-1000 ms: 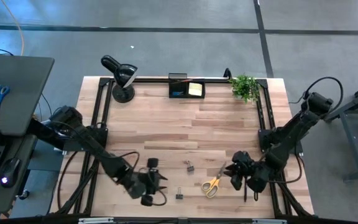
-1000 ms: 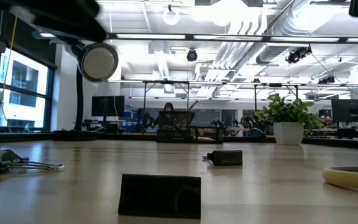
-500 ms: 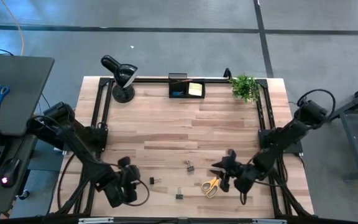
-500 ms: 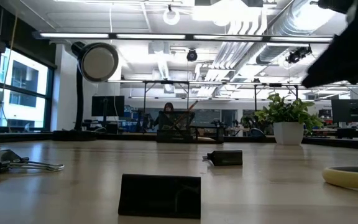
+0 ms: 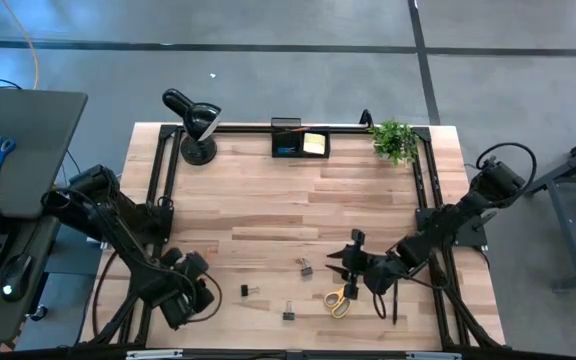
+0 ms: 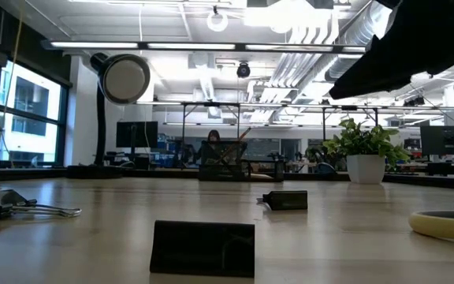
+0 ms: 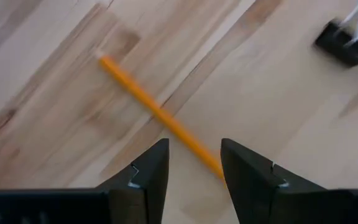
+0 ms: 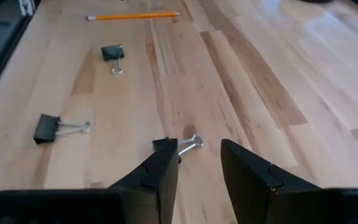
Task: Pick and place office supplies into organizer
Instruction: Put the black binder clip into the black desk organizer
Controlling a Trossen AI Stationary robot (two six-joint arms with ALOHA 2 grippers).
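I see my left arm bent low at the near left corner of the table, and the left gripper [image 7: 191, 171] points down at the wood with its fingers a little apart. My right arm reaches in from the right edge toward the table's near middle. The right gripper [image 8: 196, 168] is low, tilted forward, with its fingers parted.

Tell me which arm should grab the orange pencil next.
Left. The left pincer is open and hangs right over the orange pencil, which runs between its fingers. The right pincer, also open, is near the yellow-handled scissors and sees the pencil only far across the table.
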